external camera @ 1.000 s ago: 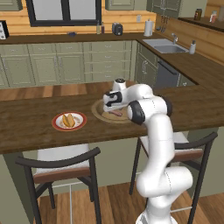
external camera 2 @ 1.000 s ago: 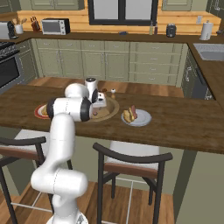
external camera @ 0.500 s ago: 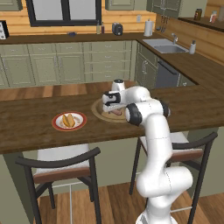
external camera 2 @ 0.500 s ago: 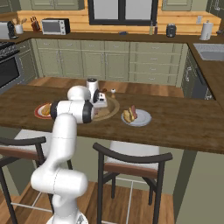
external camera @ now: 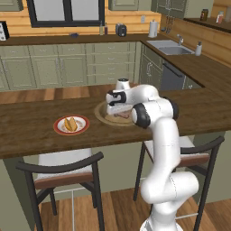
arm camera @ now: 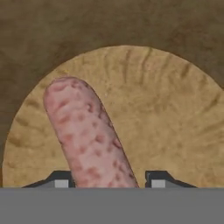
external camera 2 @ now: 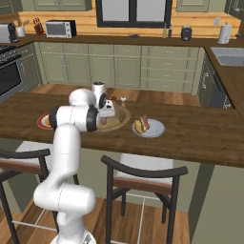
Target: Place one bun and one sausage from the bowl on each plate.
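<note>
We are looking at a grey plate [external camera 2: 151, 129] already carrying a bun and sausage, a red-rimmed plate [external camera: 71, 125] carrying a bun, and our end effector [arm camera: 107, 180] rising from the bowl [arm camera: 175, 127], the last sausage [arm camera: 85, 131] gripped between its fingers

On the counter [external camera: 36, 135], the bowl [external camera: 103, 113] sits between two plates [external camera: 71, 125] [external camera 2: 148, 128]; a sausage [arm camera: 87, 135] is held in the gripper, being lifted from the bowl.
</note>
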You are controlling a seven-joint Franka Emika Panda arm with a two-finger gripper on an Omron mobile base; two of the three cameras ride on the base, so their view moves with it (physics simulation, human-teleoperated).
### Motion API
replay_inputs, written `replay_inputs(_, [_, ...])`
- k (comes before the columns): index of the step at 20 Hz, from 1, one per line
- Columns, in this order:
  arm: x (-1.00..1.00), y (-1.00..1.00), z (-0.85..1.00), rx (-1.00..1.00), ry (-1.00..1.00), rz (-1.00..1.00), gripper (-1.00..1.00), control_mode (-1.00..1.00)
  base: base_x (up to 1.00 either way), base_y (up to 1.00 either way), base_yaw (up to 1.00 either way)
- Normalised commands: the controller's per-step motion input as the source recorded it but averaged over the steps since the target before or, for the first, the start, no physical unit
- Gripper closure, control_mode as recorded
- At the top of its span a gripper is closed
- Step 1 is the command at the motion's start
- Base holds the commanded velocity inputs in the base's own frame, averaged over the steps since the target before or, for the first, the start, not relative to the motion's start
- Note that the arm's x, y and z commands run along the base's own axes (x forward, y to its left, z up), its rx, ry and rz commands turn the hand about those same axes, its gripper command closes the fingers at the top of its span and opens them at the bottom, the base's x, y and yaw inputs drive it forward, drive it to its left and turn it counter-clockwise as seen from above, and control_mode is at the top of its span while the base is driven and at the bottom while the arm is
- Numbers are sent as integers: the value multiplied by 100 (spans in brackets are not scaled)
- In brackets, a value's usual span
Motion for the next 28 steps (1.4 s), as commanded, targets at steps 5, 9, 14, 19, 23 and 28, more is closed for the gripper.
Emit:
replay_inputs(5, [-64,26,64,0,-12,0,100,-100,0,0,0])
replay_inputs(9, [-44,36,74,0,-13,-1,100,-100,0,0,0])
replay_inputs(14, [-20,31,58,10,-1,-7,100,-100,0,0,0])
replay_inputs(19, [-4,49,38,16,0,-20,100,-100,0,0,0])
replay_inputs(23, [0,85,1,1,0,-29,100,-100,0,0,0])
replay_inputs(28, [0,93,4,0,8,-27,100,-100,0,0,0])
